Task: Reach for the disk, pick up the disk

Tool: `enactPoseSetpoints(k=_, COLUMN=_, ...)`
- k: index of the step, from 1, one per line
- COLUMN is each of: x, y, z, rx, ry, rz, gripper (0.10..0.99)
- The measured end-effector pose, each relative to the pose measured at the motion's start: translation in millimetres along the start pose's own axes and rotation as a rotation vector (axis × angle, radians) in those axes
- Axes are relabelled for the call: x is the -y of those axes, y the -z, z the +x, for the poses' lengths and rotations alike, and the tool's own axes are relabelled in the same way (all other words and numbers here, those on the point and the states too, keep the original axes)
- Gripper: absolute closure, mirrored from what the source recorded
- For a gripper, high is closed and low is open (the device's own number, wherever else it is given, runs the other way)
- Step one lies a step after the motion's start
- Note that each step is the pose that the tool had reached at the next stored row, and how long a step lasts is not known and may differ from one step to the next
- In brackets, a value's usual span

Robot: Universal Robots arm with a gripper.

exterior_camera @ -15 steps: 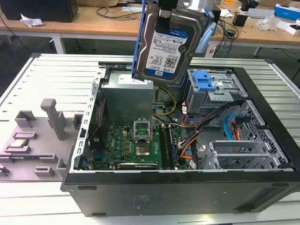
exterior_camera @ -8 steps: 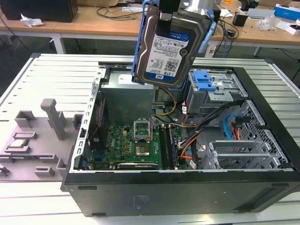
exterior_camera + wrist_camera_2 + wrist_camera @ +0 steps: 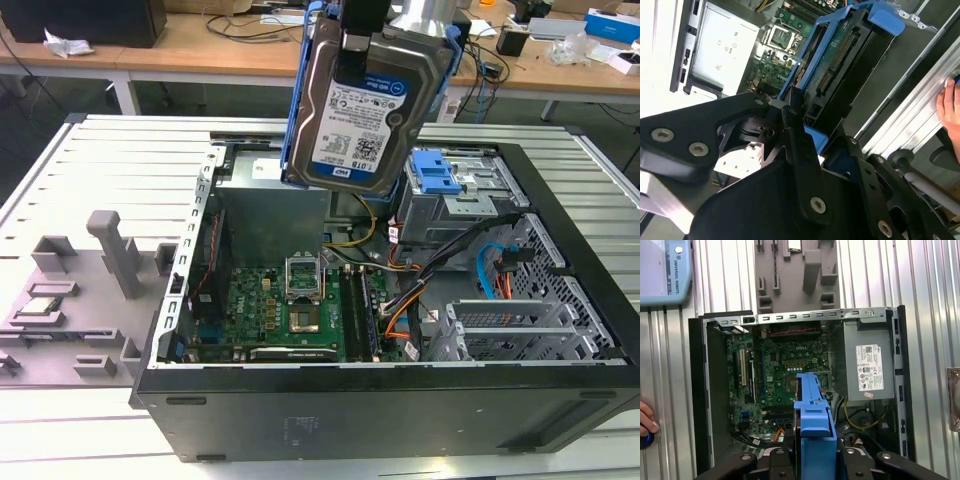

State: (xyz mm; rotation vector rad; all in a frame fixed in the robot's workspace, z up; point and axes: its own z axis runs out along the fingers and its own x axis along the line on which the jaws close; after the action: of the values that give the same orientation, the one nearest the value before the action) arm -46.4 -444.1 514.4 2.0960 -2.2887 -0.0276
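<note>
The disk hangs in the air at twelve o'clock in the exterior view, label side out, lifted clear above the open computer case. The gripper has it from the top, jaws pinching the disk across its flat faces. That view gives the white-and-blue label; the finer print is too small to make out. In the second wrist view, the disk shows its green circuit-board underside instead, framed by the blue rails, with the gripper clamped on its near end. A hand rests on the ribbed table at three o'clock. In the first wrist view the disk is seen edge-on at six o'clock, over the motherboard, with the grey power supply box and its white sticker just beside.
</note>
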Motion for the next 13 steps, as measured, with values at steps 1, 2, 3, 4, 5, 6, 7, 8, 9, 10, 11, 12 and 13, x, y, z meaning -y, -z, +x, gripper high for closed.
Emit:
enactPoseSetpoints(k=1, x=0.2, y=0.0, z=2.7, rx=0.0000, ry=0.000, rz=0.000, gripper=0.714)
enactPoseSetpoints(k=2, x=0.4, y=-0.1, z=4.5, rx=0.0000, ry=0.000, rz=0.000, gripper=0.714)
enactPoseSetpoints(k=3, x=0.5, y=-0.1, z=5.9, rx=0.0000, ry=0.000, rz=0.000, gripper=0.714)
enactPoseSetpoints(k=4, x=0.6, y=-0.1, z=7.3, rx=0.0000, ry=0.000, rz=0.000, gripper=0.714)
enactPoseSetpoints(k=5, x=0.7, y=-0.1, z=8.4, rx=0.0000, ry=0.000, rz=0.000, gripper=0.714)
enactPoseSetpoints(k=6, x=0.9, y=-0.2, z=10.2, rx=0.0000, ry=0.000, rz=0.000, gripper=0.714)
enactPoseSetpoints(k=7, x=1.0, y=-0.2, z=11.6, rx=0.0000, ry=0.000, rz=0.000, gripper=0.714)
enactPoseSetpoints(k=8, x=1.1, y=-0.2, z=13.1, rx=-0.0001, ry=0.000, rz=0.000, gripper=0.714)
enactPoseSetpoints(k=9, x=1.3, y=-0.2, z=15.7, rx=0.0000, ry=0.000, rz=0.000, gripper=0.714)
enactPoseSetpoints(k=10, x=1.7, y=-0.3, z=19.3, rx=0.0000, ry=0.000, rz=0.000, gripper=0.714)
enactPoseSetpoints(k=11, x=2.0, y=-0.3, z=22.4, rx=0.0000, ry=0.000, rz=0.000, gripper=0.714)
enactPoseSetpoints(k=12, x=2.1, y=-0.4, z=24.2, rx=0.0000, ry=0.000, rz=0.000, gripper=0.714)
enactPoseSetpoints(k=13, x=2.3, y=-0.4, z=26.0, rx=0.0000, ry=0.000, rz=0.000, gripper=0.714)
